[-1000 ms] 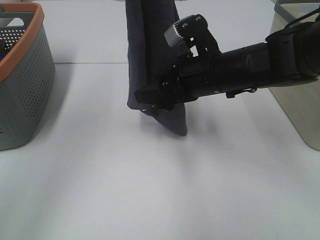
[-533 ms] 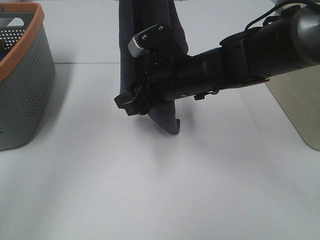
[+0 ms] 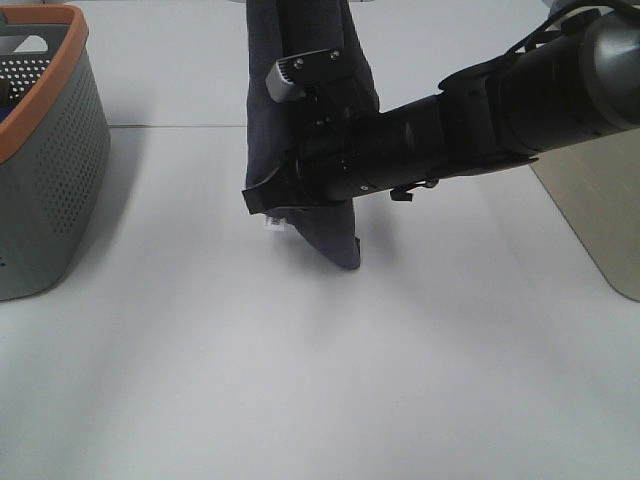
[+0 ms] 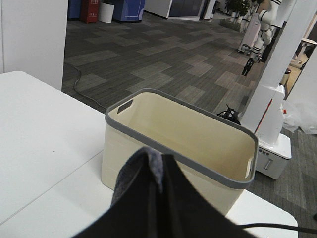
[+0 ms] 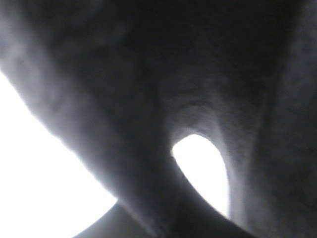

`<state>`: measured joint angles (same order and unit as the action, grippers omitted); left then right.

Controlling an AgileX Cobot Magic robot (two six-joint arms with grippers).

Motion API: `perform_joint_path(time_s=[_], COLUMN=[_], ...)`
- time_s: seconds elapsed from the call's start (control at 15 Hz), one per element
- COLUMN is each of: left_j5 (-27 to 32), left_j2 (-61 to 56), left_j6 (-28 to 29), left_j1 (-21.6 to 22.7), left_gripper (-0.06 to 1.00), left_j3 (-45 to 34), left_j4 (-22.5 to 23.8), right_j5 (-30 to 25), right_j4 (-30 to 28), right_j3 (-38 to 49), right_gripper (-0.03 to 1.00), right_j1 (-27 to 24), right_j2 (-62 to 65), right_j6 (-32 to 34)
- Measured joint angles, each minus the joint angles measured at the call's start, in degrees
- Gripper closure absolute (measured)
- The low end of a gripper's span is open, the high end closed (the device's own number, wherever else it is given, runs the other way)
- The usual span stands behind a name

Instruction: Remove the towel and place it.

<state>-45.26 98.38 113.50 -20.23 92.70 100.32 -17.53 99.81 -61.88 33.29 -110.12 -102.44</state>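
Note:
The towel [image 3: 310, 70], a dark navy-grey cloth, hangs in a long fold from above the top edge of the exterior view, its lower tip just over the white table [image 3: 320, 380]. A small white tag [image 3: 272, 222] shows at its lower left edge. My left gripper [image 4: 157, 181] is shut on the towel's upper fold [image 4: 148, 166] in the left wrist view; it is outside the exterior view. My right gripper [image 3: 262, 198] reaches across from the right and presses into the towel's lower left edge. Towel cloth [image 5: 148, 99] fills the right wrist view, hiding the jaws.
A grey perforated basket with an orange rim [image 3: 45, 60] stands at the left edge. A beige basket with a grey rim [image 3: 600, 210] stands at the right edge; the left wrist view shows it [image 4: 178, 144] from behind, on the table.
My right arm swung left along the towel's lower part, then came slightly back right. The towel's lower end shifted with it and the white tag has come into view.

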Motion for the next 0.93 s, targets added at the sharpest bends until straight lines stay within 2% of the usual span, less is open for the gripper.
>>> perform_joint_path(time_s=[0.13,0.2,0.33,0.47,0.6,0.73,0.8,0.87,0.93], left_j5=[3.2,4.3,6.0,8.0,8.5,8.7,8.8,9.7,9.7], left_j2=[-0.6,-1.1,-1.7,-2.0,-2.0,-2.1,-2.1,-2.1,-2.1], left_j6=[1.0,1.3,1.4,1.9,3.8,4.5,5.9,9.7,10.7], left_j1=[0.0,0.0,0.0,0.0,0.0,0.7,1.9,4.5,5.4], left_gripper=[0.94,0.94,0.94,0.94,0.94,0.94,0.94,0.94,0.94], left_j3=[0.0,0.0,0.0,0.0,0.0,0.0,0.0,0.0,0.0], left_j4=[0.0,0.0,0.0,0.0,0.0,0.0,0.0,0.0,0.0], right_j5=[-3.8,-4.5,-4.7,-4.7,-4.8,-5.8,-7.2,-10.0,-11.5], right_j4=[-0.7,-3.3,-8.9,-19.1,-32.4,-49.3,-58.5,-74.9,-80.4], right_j3=[0.0,0.5,1.5,3.1,3.9,4.0,4.0,3.8,3.5], right_gripper=[0.94,0.94,0.94,0.94,0.94,0.94,0.94,0.94,0.94], right_j1=[0.0,0.0,0.0,0.0,0.0,0.0,0.0,0.0,0.0], right_j2=[0.6,2.2,5.7,11.2,17.0,23.0,25.7,28.8,29.5], right_j6=[6.2,9.5,15.0,22.9,33.1,45.8,54.6,66.3,70.1])
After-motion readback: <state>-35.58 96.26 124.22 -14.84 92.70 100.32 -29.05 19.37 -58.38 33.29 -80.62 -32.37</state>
